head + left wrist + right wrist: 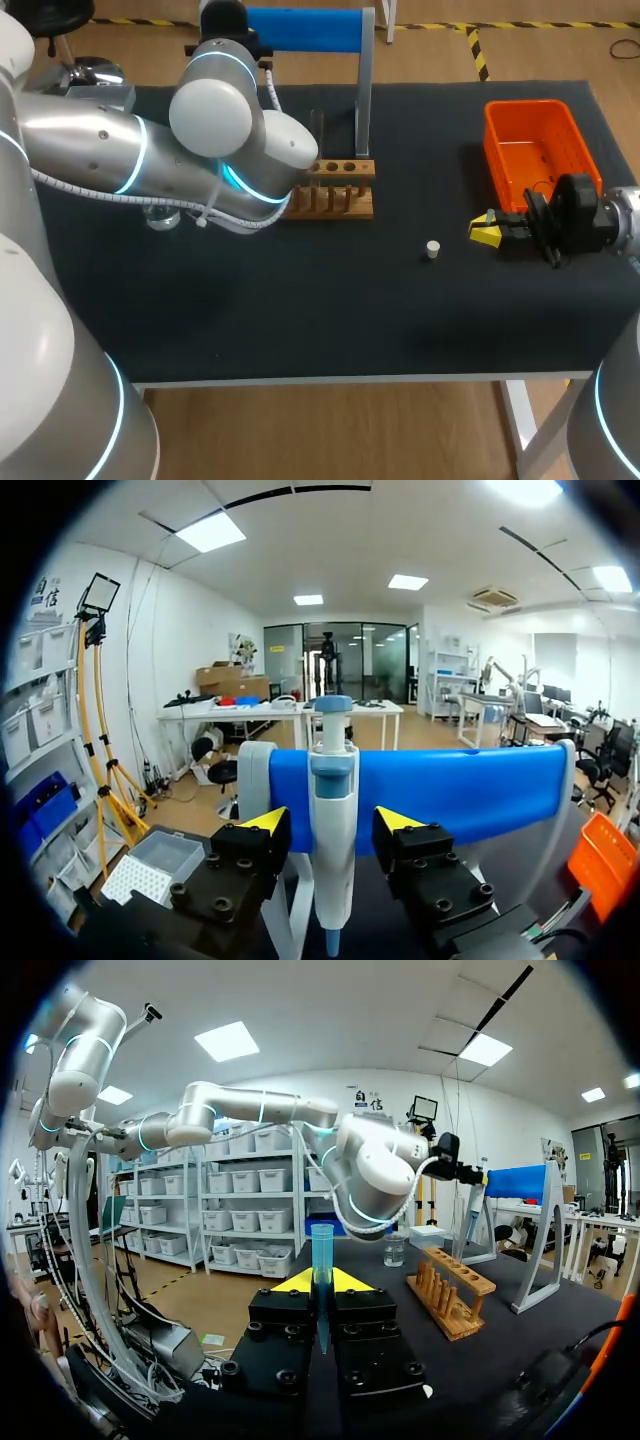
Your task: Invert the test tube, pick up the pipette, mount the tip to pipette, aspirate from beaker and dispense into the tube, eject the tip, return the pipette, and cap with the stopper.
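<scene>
On the desk (pixel 300 330), nearest the front edge and off to the right of the wooden rack (pixel 335 190), sits the little white stopper (pixel 432 249), loose on its own. Further right of the rack, my right jaws are pinched on the test tube (pixel 321 1260), which stands upright between the yellow tips. It looks thin-walled, light and slick, and probably breakable, so I reckon a gentle squeeze low on the body is plenty, no cranking down.

Behind the rack, the pipette (pixel 333 820) hangs on the blue stand (pixel 470 790). My left jaws are spread either side of its body, not touching it. It looks like rigid plastic, light and maybe a bit top-heavy. I'd take it on the fat part of the handle and keep off the plunger and the skinny nose.

The beaker (pixel 394 1250) is left of the rack, and the orange bin (pixel 535 150) is well off to the right of it.
</scene>
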Controlling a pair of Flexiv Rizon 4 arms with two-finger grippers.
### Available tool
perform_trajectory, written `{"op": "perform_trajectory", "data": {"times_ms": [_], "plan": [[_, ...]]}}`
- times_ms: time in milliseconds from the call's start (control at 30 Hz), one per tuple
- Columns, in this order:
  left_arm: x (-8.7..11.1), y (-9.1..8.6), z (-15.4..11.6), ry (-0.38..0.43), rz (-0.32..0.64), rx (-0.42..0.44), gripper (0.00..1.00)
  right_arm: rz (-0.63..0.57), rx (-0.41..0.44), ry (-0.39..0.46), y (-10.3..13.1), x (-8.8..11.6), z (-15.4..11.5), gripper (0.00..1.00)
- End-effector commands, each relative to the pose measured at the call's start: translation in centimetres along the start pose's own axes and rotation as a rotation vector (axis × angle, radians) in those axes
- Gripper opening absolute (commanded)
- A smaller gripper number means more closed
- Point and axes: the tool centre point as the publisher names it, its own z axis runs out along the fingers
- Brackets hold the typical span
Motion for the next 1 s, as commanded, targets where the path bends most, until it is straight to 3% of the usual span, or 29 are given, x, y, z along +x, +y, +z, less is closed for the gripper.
{"op": "perform_trajectory", "data": {"times_ms": [33,567,900,933,967,1000], "plan": [[-0.12,0.11,0.43,0.007,0.000,0.003,0.51,-0.001,0.001,-0.001,0.02,0.05,-0.04,0.00],[-0.05,-0.13,0.99,0.017,0.003,0.004,0.53,-0.001,0.001,-0.001,0.02,0.05,-0.04,0.00],[-0.07,-0.13,1.11,0.018,0.000,0.003,0.49,-0.001,0.001,-0.001,0.02,0.05,-0.04,0.00],[-0.08,-0.13,1.11,0.018,0.000,0.003,0.47,-0.001,0.001,-0.001,0.02,0.05,-0.04,0.00],[-0.08,-0.12,1.12,0.018,0.000,0.003,0.36,-0.001,0.001,-0.001,0.02,0.05,-0.04,0.00],[-0.08,-0.11,1.12,0.019,0.000,0.003,0.07,-0.001,0.001,-0.001,0.02,0.05,-0.04,0.00]]}}
